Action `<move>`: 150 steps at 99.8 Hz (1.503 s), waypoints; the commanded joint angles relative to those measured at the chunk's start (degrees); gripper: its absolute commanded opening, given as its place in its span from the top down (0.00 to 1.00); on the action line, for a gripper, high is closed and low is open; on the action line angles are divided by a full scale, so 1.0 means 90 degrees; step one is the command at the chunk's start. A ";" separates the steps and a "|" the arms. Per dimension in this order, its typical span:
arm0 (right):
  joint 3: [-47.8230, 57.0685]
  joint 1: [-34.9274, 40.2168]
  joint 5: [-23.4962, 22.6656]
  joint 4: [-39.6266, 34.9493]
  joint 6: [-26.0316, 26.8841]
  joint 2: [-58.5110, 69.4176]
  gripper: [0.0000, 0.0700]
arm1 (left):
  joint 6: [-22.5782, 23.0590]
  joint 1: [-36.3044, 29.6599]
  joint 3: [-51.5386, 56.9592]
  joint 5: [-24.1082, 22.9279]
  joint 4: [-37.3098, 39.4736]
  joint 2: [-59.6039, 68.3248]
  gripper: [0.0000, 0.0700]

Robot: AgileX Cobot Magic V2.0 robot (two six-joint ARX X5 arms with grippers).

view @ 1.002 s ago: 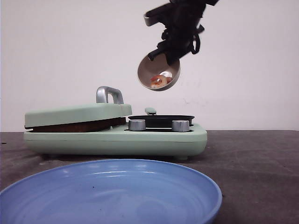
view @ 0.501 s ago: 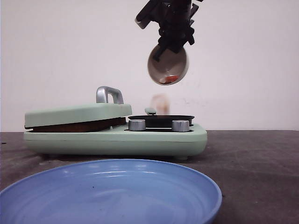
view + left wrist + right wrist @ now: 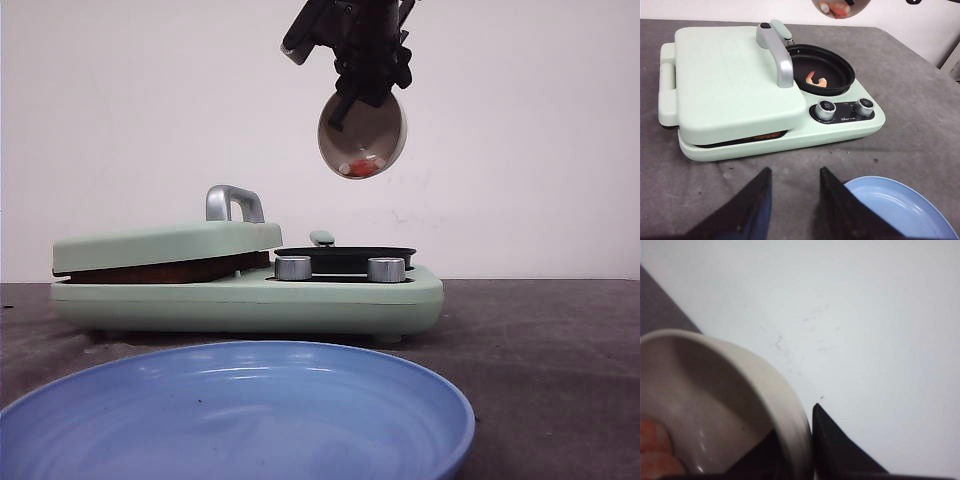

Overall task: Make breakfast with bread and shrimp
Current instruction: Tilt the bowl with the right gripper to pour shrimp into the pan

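Blue plate (image 3: 230,410) nearest the front cam, on the dark grey table (image 3: 540,350); in left wrist view it sits just beside the left hand (image 3: 792,200), whose two black fingers stand apart w/ nothing between them, well above the table.

Beyond the left hand: mint-green cooker (image 3: 765,100) w/ lid down on the grill side, grey handle (image 3: 777,57) on top. A brown strip shows in the gap under the lid in both views; can't tell if it's bread. Two silver knobs (image 3: 826,109) on the cooker's front edge, ahead of the hand. Behind the knobs, round black pan (image 3: 822,69) holding shrimp (image 3: 816,80): small, curled, orange-pink and whitish, lying on the pan floor.

Farther and higher, right hand (image 3: 365,75) is clamped on the rim of a beige bowl (image 3: 363,135), one finger inside the wall and one outside per right wrist view. Bowl is tipped steeply, mouth toward the front cam, hanging above the pan and well apart from it. More shrimp pieces (image 3: 360,165), orange-red w/ bits of white, sit at the bowl's lowest inner edge, below the right hand.
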 commanded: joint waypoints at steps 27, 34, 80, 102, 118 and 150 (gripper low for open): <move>0.0170 0.0097 0.0301 0.0653 -0.0629 0.0061 1.00 | 0.0080 -0.0017 0.0019 -0.0012 0.0063 -0.0044 0.84; 0.0172 0.0100 0.0304 0.0656 -0.0678 0.0061 1.00 | 0.0085 -0.0017 0.0019 -0.0012 0.0066 -0.0083 0.84; 0.0170 0.0221 0.0466 0.0488 -0.0738 0.0061 1.00 | 0.0083 -0.0017 0.0019 -0.0015 0.0056 -0.0194 0.84; 0.0170 0.0260 0.0495 0.0534 -0.0850 0.0061 1.00 | 0.0083 -0.0017 0.0019 -0.0012 0.0053 -0.0219 0.84; 0.0170 0.0260 0.0520 0.0597 -0.1095 0.0061 1.00 | 0.0083 -0.0017 0.0019 -0.0015 0.0056 -0.0255 0.84; 0.0170 0.0318 0.0809 0.1098 -0.1821 0.0061 1.00 | 0.0083 -0.0017 0.0019 -0.0017 0.0143 -0.0357 0.84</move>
